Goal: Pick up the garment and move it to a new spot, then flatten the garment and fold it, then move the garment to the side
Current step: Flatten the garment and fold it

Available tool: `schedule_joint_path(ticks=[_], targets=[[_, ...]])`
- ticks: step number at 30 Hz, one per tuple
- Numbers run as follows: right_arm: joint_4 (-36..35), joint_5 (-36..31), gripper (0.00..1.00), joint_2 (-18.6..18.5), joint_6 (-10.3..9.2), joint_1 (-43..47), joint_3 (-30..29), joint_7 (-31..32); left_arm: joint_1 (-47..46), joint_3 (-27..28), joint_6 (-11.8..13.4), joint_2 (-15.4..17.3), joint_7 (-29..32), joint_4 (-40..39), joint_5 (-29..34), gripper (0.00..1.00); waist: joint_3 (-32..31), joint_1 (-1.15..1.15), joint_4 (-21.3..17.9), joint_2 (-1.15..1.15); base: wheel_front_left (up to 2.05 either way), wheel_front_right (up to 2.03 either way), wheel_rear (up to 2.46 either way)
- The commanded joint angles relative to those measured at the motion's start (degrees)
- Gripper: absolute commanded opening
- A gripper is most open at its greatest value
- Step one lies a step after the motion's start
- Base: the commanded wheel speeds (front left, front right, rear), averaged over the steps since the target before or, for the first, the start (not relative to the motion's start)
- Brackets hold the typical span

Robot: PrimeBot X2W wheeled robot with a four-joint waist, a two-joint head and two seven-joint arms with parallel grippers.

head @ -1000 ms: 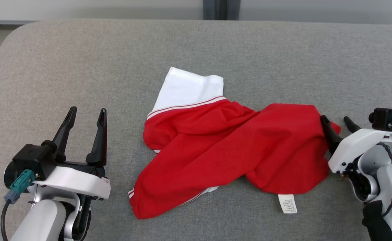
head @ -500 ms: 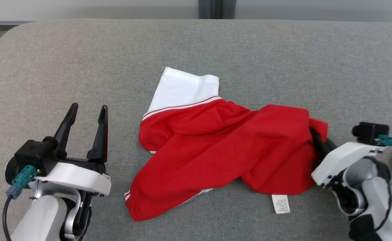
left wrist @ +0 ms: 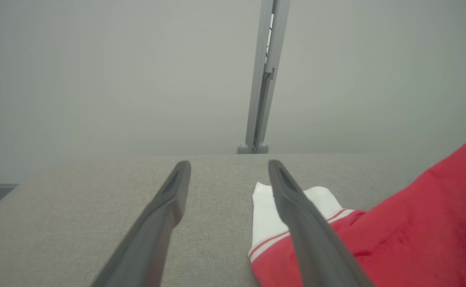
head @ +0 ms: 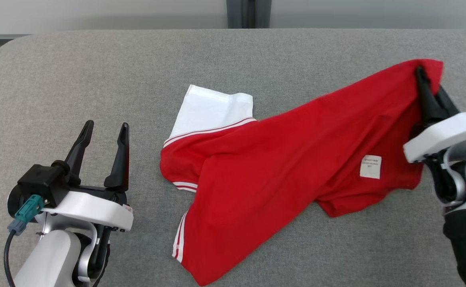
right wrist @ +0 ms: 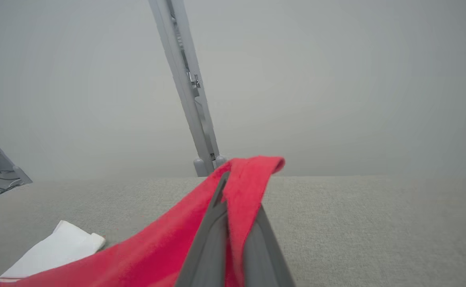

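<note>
The garment [head: 273, 175] is a red shirt with a white sleeve [head: 213, 111] and white-striped cuffs, stretched across the grey table. My right gripper [head: 426, 81] is shut on the shirt's right edge and holds it raised at the far right; the red cloth [right wrist: 241, 195] is pinched between its fingers and drapes over the tips. A white care label [head: 371, 166] faces up on the lifted part. My left gripper [head: 104, 133] stands open at the lower left, clear of the shirt, nothing between its fingers [left wrist: 296, 207]. The white sleeve [left wrist: 265, 215] lies just right of them.
The grey fabric-covered table [head: 97, 71] runs across the view, with a rounded corner at the far left. A grey upright post [head: 249, 14] stands behind its far edge against a pale wall.
My right gripper shut on the shirt's right edge and lifted it up and away, stretching the red cloth out and carrying the label along. The left arm has stayed put.
</note>
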Motion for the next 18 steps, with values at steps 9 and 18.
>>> schedule_joint_path(ticks=[9,18], targets=[[-8.8,-4.3,0.00,-1.3,-0.01,10.5,12.2,1.7,0.7,-0.4,0.2,0.1,0.0,0.1,-0.8,1.00,-0.4,0.00,-0.9,0.00,0.00,0.00,0.00],[-14.6,-6.3,0.00,-0.3,-0.01,24.9,11.2,4.5,1.1,-0.8,0.1,0.6,0.5,-0.3,-0.9,1.00,-1.0,0.00,-2.5,0.00,0.00,0.00,0.00]])
